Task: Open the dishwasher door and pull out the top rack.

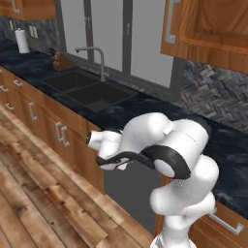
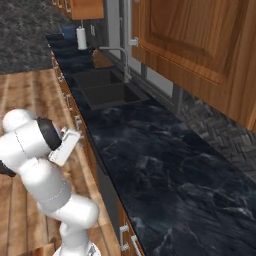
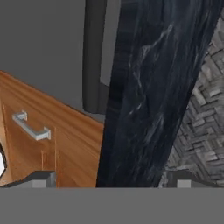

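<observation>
Dishwasher door (image 1: 131, 191): flat dk grey panel set in the wooden cabinet run under the dark marble counter (image 2: 165, 170), just right of the sink cabinets. Shut, flush w/ cabinet fronts. Left base view has its upper part hidden behind the arm.
Door, hand view (image 3: 41, 48): same grey panel at upper left, view rolled sideways. Black bar handle (image 3: 94, 57) runs along the door edge nearest the counter, standing off the panel.
Door, right base view: thin dk strip under the counter lip, seen edge-on; no detail.
Gripper (image 3: 109, 179): two dark fingertips (image 3: 37, 179) low in hand view, set wide apart, nothing between them. Near the door handle, not touching. Aimed at counter edge and door top.
Arm, left base view: folded in front of the door, wrist pointing left; fingers not made out.
Left base view extras: double sink (image 1: 85, 89) w/ faucet (image 1: 94, 55), paper towel roll (image 1: 21, 41), knife block (image 1: 60, 60) at counter back.
Hand view extras: wooden cabinet front w/ silver handle (image 3: 31, 127) beside the door; herringbone backsplash (image 3: 203, 113) past the counter.
Right base view extras: upper wall cabinets (image 2: 195, 45) over the counter.
</observation>
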You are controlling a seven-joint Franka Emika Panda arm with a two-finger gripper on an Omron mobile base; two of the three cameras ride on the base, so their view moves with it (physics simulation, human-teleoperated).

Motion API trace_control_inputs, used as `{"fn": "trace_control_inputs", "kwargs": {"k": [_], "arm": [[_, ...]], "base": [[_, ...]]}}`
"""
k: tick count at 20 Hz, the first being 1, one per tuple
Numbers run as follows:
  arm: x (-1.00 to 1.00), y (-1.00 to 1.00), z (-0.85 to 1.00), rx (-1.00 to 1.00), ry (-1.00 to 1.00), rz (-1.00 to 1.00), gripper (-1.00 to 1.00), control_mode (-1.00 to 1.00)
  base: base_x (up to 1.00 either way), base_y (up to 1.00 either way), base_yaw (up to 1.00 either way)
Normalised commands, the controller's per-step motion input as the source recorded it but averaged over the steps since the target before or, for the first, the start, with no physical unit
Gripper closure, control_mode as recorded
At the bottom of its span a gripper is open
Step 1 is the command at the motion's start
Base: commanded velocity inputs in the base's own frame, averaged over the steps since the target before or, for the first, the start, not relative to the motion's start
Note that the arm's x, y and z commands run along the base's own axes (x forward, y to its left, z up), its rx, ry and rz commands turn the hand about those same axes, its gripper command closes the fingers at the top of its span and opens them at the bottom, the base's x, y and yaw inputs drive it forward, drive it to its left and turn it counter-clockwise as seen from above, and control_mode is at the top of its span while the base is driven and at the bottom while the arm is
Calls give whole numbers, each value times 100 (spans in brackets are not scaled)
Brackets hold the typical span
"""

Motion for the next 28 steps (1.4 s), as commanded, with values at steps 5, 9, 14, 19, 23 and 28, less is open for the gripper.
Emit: {"fn": "trace_control_inputs", "kwargs": {"k": [5,9,14,19,23,28], "arm": [[51,8,-64,-37,4,-8,-100,-100],[29,0,-49,-32,-1,-10,-100,-100],[44,0,-30,-12,-3,-19,-100,-100],[45,-13,0,-1,0,-17,-100,-100],[23,-31,1,0,-4,-2,-100,-100],[24,-40,-19,0,-10,11,-100,-100]], "base": [[0,0,0],[0,0,0],[0,0,0],[0,0,0],[0,0,0],[0,0,0]]}}
